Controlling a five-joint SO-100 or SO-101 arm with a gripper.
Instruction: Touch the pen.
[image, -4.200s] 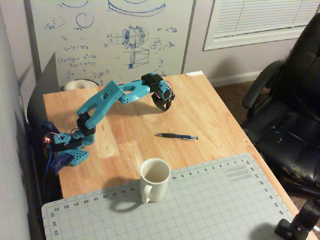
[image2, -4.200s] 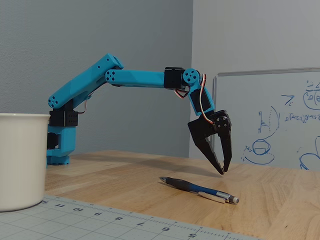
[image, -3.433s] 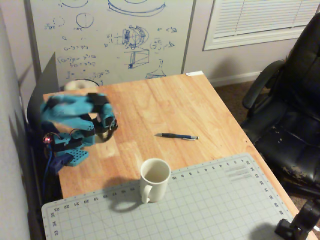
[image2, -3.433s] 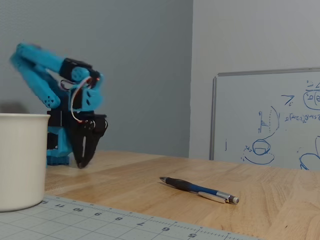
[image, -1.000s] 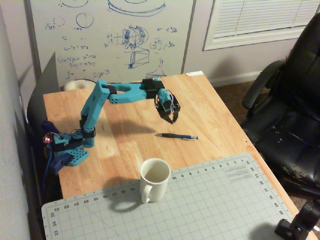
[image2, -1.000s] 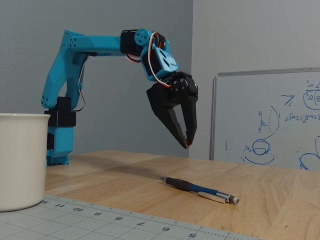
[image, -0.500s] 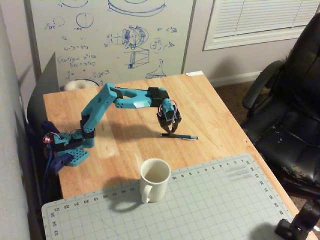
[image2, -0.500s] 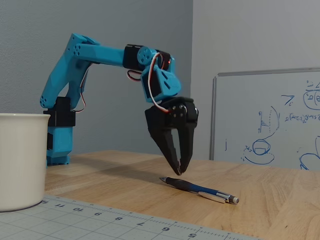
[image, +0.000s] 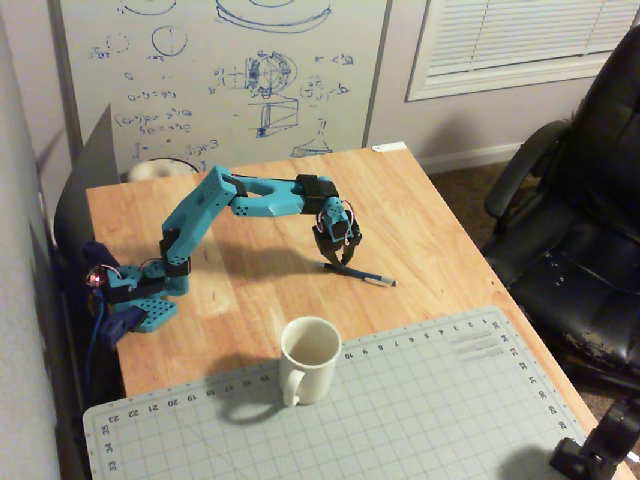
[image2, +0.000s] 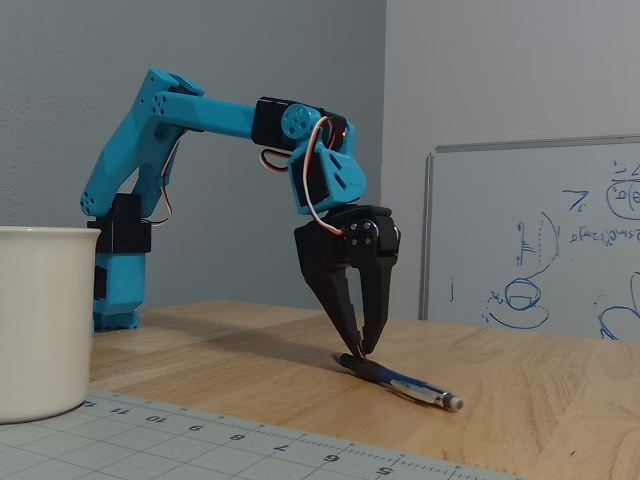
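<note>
The pen (image: 359, 273) lies flat near the table (image: 440, 215) centre, silvery tip toward the right edge in the high fixed view. The gripper (image2: 362, 352) points down, fingers nearly together, tips meeting the pen's dark end; both fixed views show the tips there. A mug (image: 309, 358) stands on the mat (image: 420, 420) at its far edge.

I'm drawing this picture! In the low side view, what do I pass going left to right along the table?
Mug → arm's base → claw touching the pen's end → pen → whiteboard.
</note>
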